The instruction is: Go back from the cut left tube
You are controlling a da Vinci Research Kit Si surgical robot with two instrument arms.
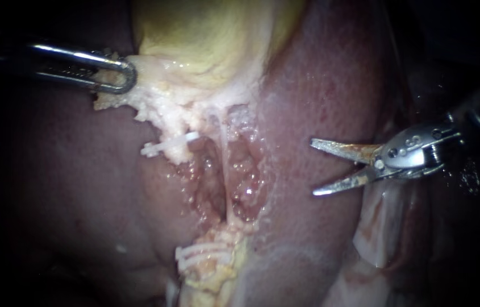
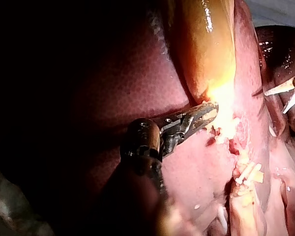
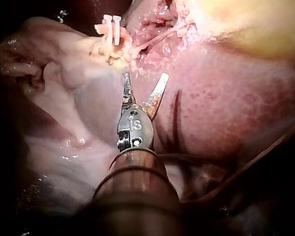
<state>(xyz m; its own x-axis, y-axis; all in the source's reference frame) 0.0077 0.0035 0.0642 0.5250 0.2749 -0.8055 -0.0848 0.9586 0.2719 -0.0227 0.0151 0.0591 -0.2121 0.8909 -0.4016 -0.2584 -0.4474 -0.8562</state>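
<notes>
right wrist view: nearest, the right instrument (image 3: 145, 76), blades spread and empty over the liver (image 3: 221, 103), sits just short of the cut left tube's clipped stump (image 3: 115, 44), seemingly free to withdraw, while in the endoscope view the left instrument (image 1: 129, 77) pinches pale tissue (image 1: 154, 85) at the gallbladder (image 1: 211, 40), likely for tension.

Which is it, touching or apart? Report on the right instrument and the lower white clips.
Apart. The endoscope view shows a wide stretch of liver between the open right instrument and the lower white clips.
</notes>
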